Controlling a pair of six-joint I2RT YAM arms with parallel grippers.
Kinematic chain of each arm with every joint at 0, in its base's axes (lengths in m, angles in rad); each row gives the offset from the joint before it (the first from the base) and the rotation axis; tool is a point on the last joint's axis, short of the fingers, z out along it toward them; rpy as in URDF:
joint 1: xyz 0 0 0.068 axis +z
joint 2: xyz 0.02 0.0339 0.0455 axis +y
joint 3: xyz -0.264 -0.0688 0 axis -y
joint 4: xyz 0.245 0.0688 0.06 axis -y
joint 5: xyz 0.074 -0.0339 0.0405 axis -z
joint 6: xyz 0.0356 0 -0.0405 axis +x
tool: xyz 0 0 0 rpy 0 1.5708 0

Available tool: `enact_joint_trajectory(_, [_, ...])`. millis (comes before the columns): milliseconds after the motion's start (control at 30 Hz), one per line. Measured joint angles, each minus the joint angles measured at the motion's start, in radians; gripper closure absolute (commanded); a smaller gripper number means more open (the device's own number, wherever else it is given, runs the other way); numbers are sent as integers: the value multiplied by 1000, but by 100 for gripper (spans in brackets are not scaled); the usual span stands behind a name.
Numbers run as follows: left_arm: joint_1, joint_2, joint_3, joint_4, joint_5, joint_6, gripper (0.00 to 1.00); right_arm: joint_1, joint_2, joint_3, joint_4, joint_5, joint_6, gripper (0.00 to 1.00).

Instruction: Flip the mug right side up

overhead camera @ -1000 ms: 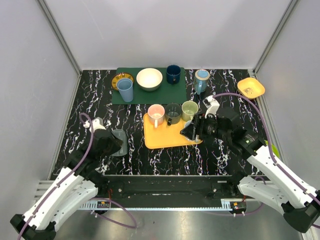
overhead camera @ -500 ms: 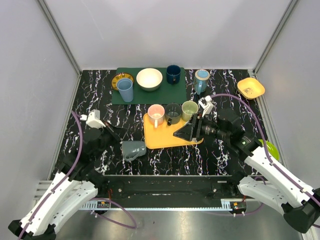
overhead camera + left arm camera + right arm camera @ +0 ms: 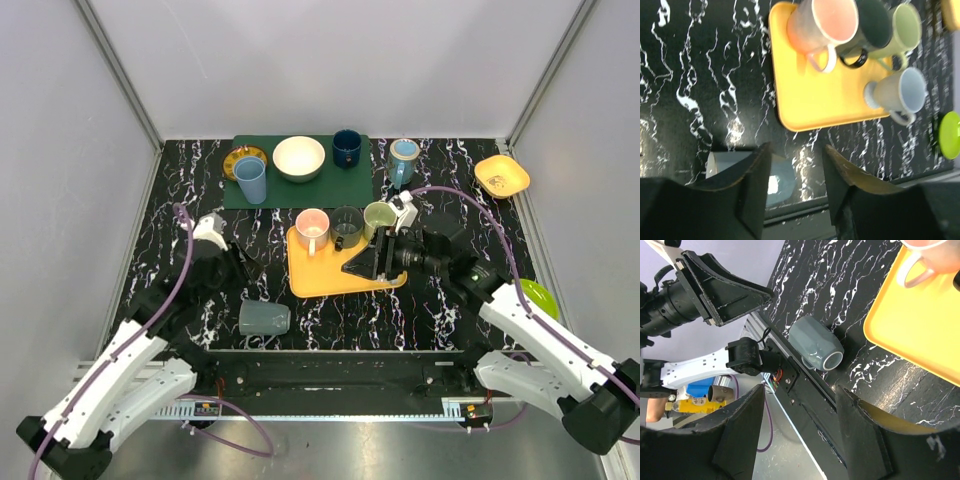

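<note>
The left gripper (image 3: 796, 149) hangs with its jaws apart and nothing between them; the grey mug (image 3: 264, 318) lies on its side on the black marbled table (image 3: 190, 200), just below this gripper and on its base side, close to the table's near edge, mouth turned away from the right arm; bare table lies left of the mug and between it and the yellow tray (image 3: 322, 278); the right gripper (image 3: 800, 390), jaws likewise spread and empty, hovers over the tray's near right part; beyond it a pink mug (image 3: 312, 226), a dark mug (image 3: 346, 224) and a green mug (image 3: 379, 216) line the tray's far edge.
</note>
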Motion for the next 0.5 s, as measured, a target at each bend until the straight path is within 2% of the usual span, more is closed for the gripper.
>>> enact_joint_trajectory(167, [-13, 76, 57, -115, 30, 59, 46, 0, 40, -10, 1, -13, -6, 35])
enact_joint_trajectory(267, [-59, 110, 118, -212, 40, 98, 45, 0, 60, -24, 0, -24, -14, 35])
enact_joint_trajectory(400, [-267, 212, 252, -338, -17, 95, 46, 0, 64, -36, -5, -24, -32, 36])
enact_joint_trajectory(500, [-448, 285, 269, -396, -94, 13, 50, 0, 64, -37, -5, -21, -47, 36])
